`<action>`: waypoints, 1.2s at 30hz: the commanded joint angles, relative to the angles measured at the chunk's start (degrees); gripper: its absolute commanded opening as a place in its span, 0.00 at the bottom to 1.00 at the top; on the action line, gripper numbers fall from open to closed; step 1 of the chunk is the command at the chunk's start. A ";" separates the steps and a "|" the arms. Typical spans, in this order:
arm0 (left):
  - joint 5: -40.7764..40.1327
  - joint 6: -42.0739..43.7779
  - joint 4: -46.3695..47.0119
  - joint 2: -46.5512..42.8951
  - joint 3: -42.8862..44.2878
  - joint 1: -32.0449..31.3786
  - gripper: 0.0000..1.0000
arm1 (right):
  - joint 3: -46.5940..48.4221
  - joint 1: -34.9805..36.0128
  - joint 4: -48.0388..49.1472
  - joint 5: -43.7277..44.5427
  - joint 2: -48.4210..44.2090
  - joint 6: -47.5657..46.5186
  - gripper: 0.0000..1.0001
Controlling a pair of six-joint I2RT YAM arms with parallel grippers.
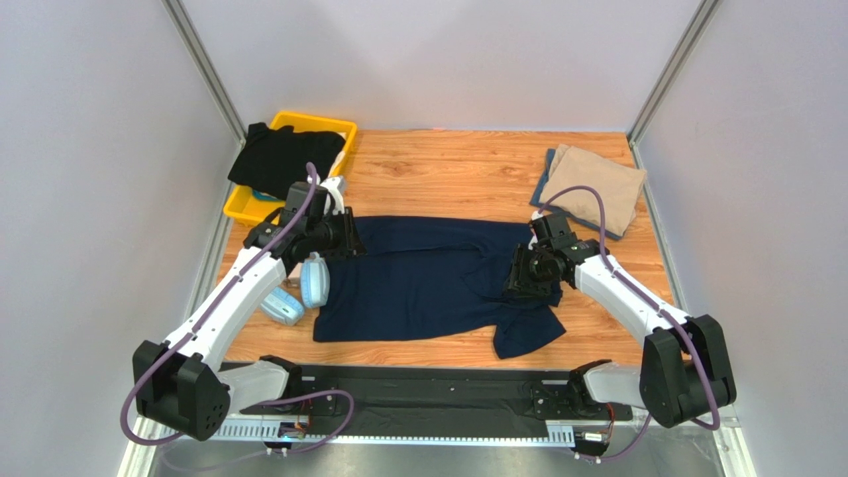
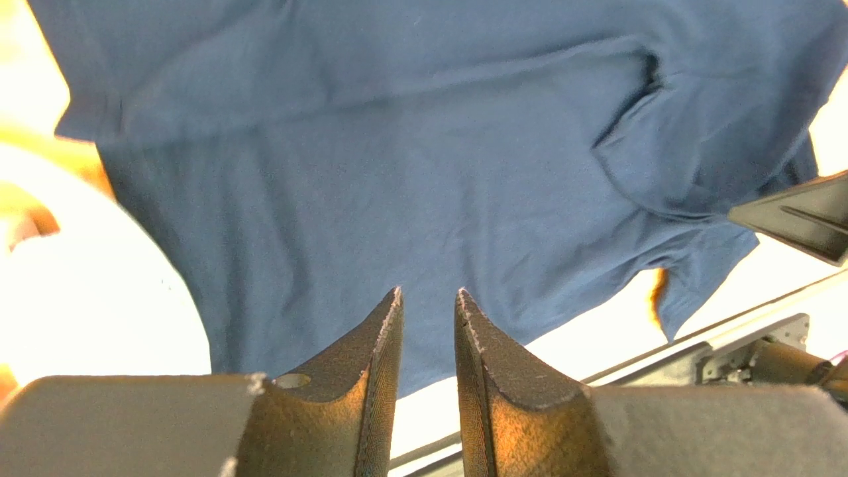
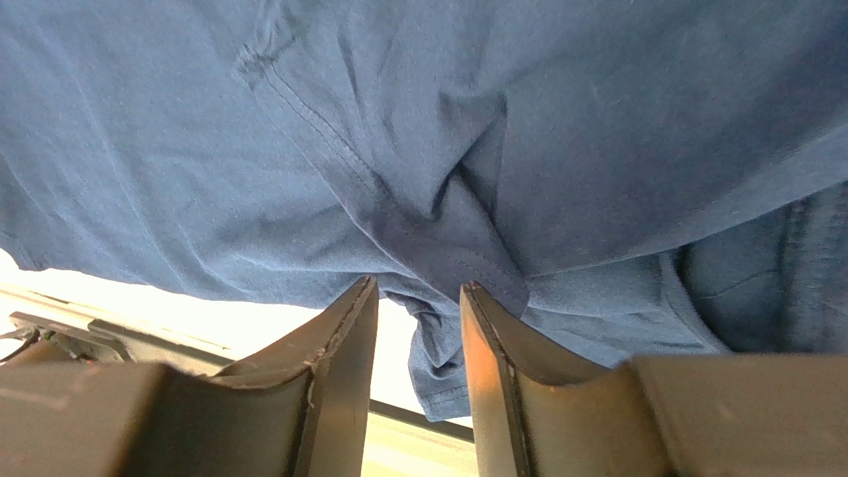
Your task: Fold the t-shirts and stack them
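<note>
On the counter's (image 1: 448, 169) middle, dark navy t-shirt (image 1: 428, 278) partly folded. At its left edge, left gripper (image 2: 428, 295) slightly parted, empty; at its right sleeve, right gripper (image 3: 416, 286) parted over a bunched fold. Behind, folded tan t-shirt (image 1: 597, 184), black t-shirt (image 1: 284, 154).

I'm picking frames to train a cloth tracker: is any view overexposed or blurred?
Top external: even light, sharp, the dark navy cloth t-shirt reads true against the wooden table. Left wrist: table and the pale blue headphones burn out to white, the shirt looks washed to mid-blue. Right wrist: the same bleached strip under the hem, seams crisp.
</note>
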 commanded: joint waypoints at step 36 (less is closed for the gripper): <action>-5.70 -3.80 1.27 0.50 -12.12 -0.27 0.34 | -8.84 1.43 -2.29 21.84 -16.40 22.16 0.52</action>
